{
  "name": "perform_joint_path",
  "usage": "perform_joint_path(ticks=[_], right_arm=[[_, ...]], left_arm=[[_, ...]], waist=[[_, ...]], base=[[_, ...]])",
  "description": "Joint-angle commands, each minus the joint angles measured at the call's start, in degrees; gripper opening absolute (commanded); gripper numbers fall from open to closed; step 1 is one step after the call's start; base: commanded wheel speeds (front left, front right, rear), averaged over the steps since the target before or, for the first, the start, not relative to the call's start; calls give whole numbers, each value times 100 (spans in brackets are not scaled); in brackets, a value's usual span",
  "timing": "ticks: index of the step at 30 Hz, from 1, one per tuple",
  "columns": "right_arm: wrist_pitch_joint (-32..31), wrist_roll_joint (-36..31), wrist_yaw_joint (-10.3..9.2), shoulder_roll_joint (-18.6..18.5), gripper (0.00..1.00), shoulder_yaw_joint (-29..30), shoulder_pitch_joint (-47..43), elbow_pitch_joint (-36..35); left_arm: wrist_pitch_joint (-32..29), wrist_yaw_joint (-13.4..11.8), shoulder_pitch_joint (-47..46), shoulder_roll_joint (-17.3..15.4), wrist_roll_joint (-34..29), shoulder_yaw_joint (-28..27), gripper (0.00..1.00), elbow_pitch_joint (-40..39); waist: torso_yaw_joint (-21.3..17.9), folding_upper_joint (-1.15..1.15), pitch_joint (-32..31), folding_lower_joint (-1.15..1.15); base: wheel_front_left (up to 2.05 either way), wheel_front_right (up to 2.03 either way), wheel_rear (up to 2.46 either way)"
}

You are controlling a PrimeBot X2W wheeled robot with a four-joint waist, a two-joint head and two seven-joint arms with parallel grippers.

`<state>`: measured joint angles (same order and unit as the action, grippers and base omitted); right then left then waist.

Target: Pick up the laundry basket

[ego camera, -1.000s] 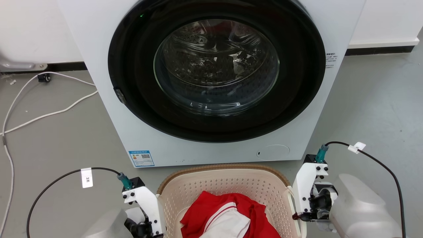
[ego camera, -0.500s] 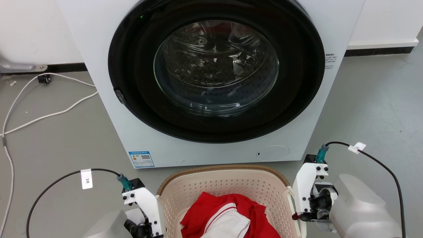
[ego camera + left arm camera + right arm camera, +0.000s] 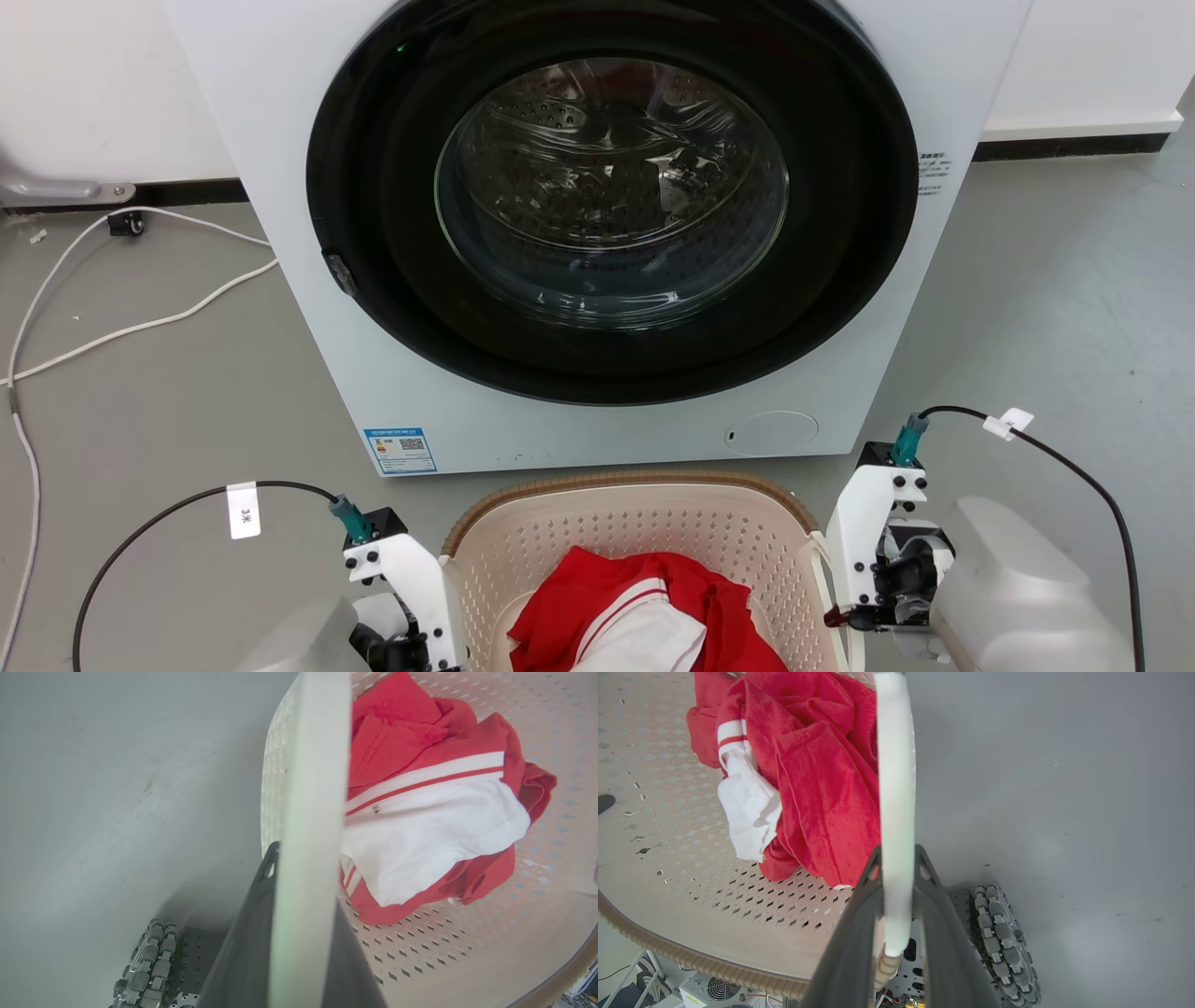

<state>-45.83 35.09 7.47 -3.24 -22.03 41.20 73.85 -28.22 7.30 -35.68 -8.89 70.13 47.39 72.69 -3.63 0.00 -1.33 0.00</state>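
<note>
Two white side handles flank the cream, perforated plastic laundry basket (image 3: 635, 532) with its brown woven-look rim, which lies just in front of the white front-loading washer (image 3: 607, 434) and holds a crumpled red-and-white garment (image 3: 644, 597). The left gripper (image 3: 303, 882) has its dark fingers (image 3: 247, 942) clamped on the left handle (image 3: 306, 788). The right gripper (image 3: 896, 858) likewise pinches the right handle (image 3: 895, 788), above the grey floor (image 3: 1046, 280).

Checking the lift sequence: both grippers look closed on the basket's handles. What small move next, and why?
Probably raise both arms evenly: the left gripper and right gripper each clamp a white handle of the laundry basket, and the loose clothing inside could spill if tilted.
</note>
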Motion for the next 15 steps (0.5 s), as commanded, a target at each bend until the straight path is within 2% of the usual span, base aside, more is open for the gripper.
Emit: perform_joint_path(ticks=[1,15], right_arm=[[25,49,5,65,0,-16,-79,-2],[15,88,5,65,0,-26,-127,-2]], left_arm=[[39,34,21,43,57,-12,0,-51],[61,34,58,29,119,18,0,-52]], waist=[[-1,0,-1,0],[11,0,-8,0]], base=[[0,0,0],[0,0,0]])
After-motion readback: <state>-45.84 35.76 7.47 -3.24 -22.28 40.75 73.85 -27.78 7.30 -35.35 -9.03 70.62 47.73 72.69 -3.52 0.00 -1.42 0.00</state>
